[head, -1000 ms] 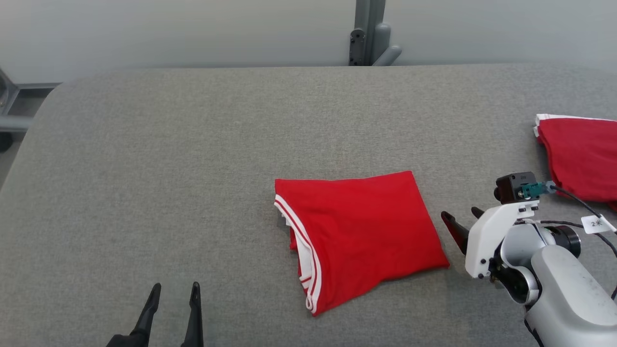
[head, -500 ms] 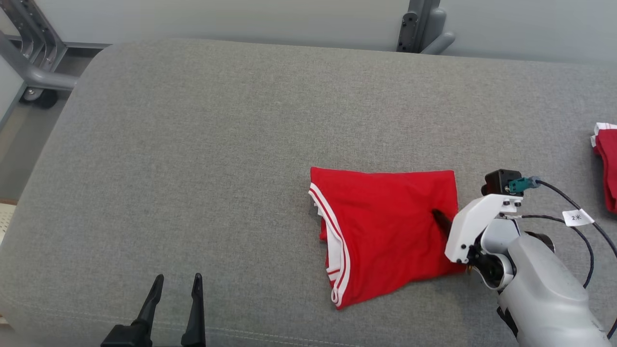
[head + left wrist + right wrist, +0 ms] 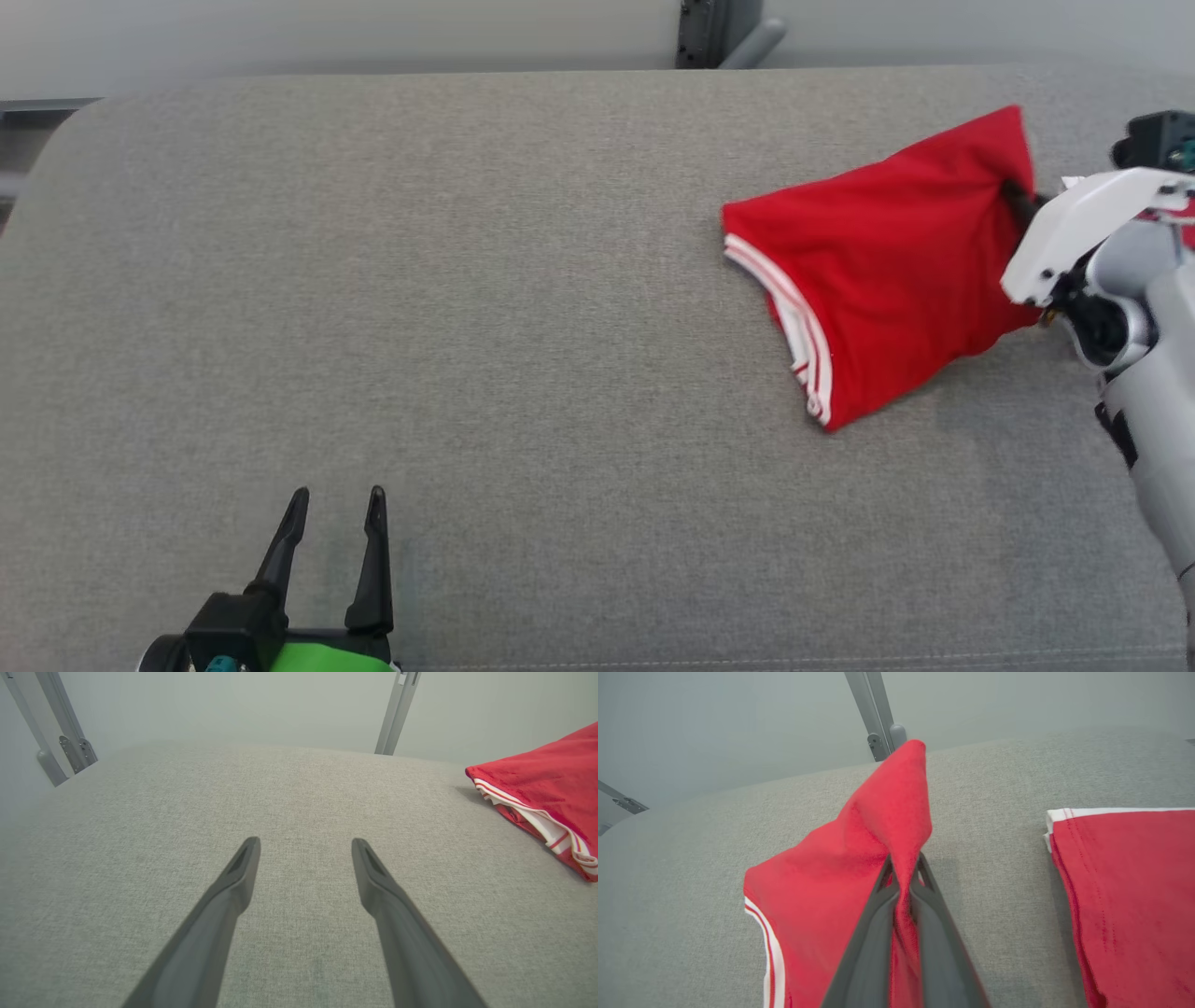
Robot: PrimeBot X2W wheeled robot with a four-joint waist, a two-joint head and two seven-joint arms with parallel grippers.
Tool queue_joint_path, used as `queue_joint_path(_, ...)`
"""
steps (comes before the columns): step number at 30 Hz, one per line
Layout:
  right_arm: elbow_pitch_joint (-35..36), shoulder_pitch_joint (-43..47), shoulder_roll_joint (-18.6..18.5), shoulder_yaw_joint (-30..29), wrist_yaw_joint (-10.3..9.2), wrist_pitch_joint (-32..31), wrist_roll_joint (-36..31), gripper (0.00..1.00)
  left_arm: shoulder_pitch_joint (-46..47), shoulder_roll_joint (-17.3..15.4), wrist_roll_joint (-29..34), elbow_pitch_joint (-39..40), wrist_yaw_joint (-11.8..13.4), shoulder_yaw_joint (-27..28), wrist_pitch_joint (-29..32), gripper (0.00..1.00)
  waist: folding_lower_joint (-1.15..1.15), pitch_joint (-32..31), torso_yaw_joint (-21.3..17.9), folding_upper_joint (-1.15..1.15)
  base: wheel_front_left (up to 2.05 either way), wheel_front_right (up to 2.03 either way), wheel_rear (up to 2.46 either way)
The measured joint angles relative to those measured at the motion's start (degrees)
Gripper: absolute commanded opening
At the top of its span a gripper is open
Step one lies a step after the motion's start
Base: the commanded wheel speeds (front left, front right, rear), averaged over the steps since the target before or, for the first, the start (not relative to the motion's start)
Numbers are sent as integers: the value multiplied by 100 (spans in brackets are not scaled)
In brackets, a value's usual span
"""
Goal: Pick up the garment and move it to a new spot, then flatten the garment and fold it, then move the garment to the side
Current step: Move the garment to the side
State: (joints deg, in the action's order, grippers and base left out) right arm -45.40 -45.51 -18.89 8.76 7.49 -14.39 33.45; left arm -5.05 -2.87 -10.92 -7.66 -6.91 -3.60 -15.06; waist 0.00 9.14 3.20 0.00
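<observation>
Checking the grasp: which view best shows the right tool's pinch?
Right wrist view: right tool shut on a raised garment fold. Head view: white wrist mostly hides the pinch. Left wrist view: its striped edge.

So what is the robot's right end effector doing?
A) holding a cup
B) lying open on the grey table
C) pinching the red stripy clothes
C: the right end effector has its fingers closed on a bunched-up fold of the red garment.

My right gripper (image 3: 1019, 198): tips are pinching the folded red white-striped garment (image 3: 887, 261).
Second red cloth (image 3: 1134, 896): is running off the edge.
</observation>
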Motion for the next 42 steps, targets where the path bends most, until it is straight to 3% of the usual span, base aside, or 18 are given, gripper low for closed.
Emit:
queue_joint_path(14, -887, -1095, -598, -1326, 1, 422, -768, 0, 566, -11, 268, 127, -49, 14, 0, 100, 0, 764, -627, 0, 0, 0, 0)
queue_joint_path(21, -1256, -1539, -621, -1779, 1, 179, -1318, 0, 601, -74, 299, 188, -49, 172, 1, 100, 0, 1069, -688, 0, 0, 0, 0)
queue_joint_path(22, -1273, -1554, -625, -1822, 0, 192, -1413, 30, 605, -78, 299, 187, -49, 171, 1, 100, 0, 1098, -686, 0, 0, 0, 0)
queue_joint_path(23, -1301, -1556, -632, -1871, 1, 242, -1515, 76, 611, -78, 299, 186, -49, 166, 1, 100, 0, 1120, -679, 0, 0, 0, 0)
queue_joint_path(24, -1301, -1556, -632, -1871, 1, 242, -1515, 100, 611, -78, 299, 186, -49, 166, 1, 100, 0, 1120, -679, 0, 0, 0, 0)
queue_joint_path(31, -1184, -1296, -760, -2146, 1, 1299, -2627, 100, 649, -58, 274, 165, -51, 135, 1, 100, 0, 1074, -583, 0, 0, 0, 0)
queue_joint_path(34, -968, -1099, -626, -2283, -1, 1819, -2943, 100, 623, -35, 255, 205, -58, 283, 1, 100, 0, 960, -565, 0, 0, 0, 0)
queue_joint_path(38, -555, -653, -147, -1923, 4, 2354, -3114, 100, 431, -21, 248, 219, -45, 486, 2, 100, 0, 727, -559, 0, 0, 0, 0)
queue_joint_path(42, 70, 48, 69, -1329, 4, 2719, -2838, 100, 241, -11, 194, 172, 16, 616, 1, 100, 0, 412, -548, 0, 0, 0, 0)
